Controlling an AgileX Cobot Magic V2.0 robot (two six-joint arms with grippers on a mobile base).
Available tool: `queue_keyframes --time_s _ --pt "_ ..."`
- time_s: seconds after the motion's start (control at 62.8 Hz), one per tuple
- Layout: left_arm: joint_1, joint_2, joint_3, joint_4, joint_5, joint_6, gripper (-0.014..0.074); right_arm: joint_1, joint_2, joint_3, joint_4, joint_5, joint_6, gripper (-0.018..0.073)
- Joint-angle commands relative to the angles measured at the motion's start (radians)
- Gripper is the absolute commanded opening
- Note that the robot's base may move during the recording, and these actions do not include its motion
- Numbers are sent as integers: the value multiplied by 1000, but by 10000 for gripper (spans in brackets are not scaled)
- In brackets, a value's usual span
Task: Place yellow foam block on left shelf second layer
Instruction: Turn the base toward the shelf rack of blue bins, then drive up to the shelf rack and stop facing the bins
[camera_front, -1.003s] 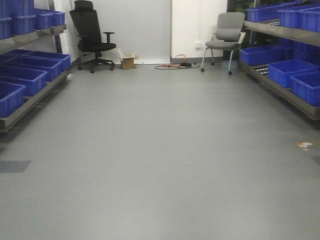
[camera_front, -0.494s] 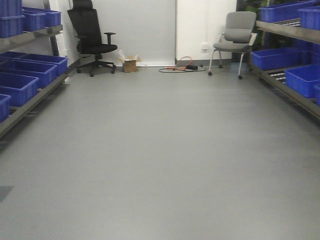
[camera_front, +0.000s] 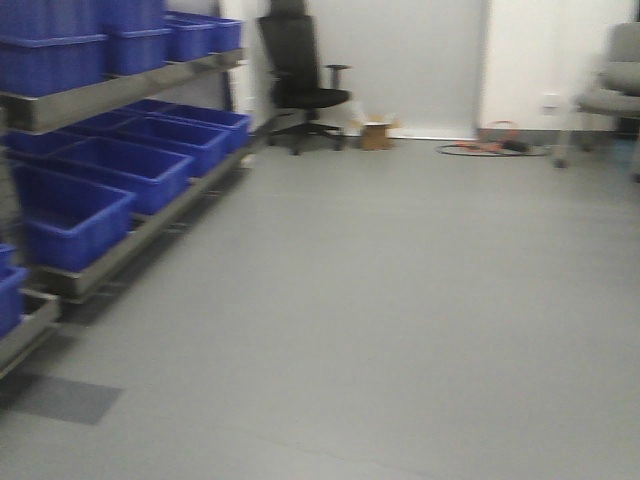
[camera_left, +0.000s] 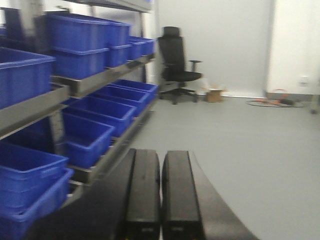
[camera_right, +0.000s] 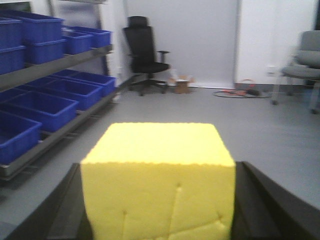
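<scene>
The yellow foam block (camera_right: 157, 180) is matt, fine-grained foam with small nicks. On the left, blue bins (camera_front: 75, 215) look like smooth plastic on a dull grey metal shelf (camera_front: 110, 97). The floor (camera_front: 400, 300) is smooth with faint sheen. The left hand (camera_left: 161, 156) is black, slightly glossy

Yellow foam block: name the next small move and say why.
Probably turn the base left to face the left shelf. The right tool is shut on the yellow foam block, but the shelf and its blue bins sit off to the side in the front view, seemingly out of reach.
</scene>
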Motion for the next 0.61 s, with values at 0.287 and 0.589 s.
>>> queue_keyframes --time_s 0.287,0.589 --pt "-5 -18 27 -6 -81 -3 124 -7 12 -28 3 -96 -8 504" --pt "-5 -18 27 -6 -81 -3 124 -7 12 -28 3 -96 -8 504"
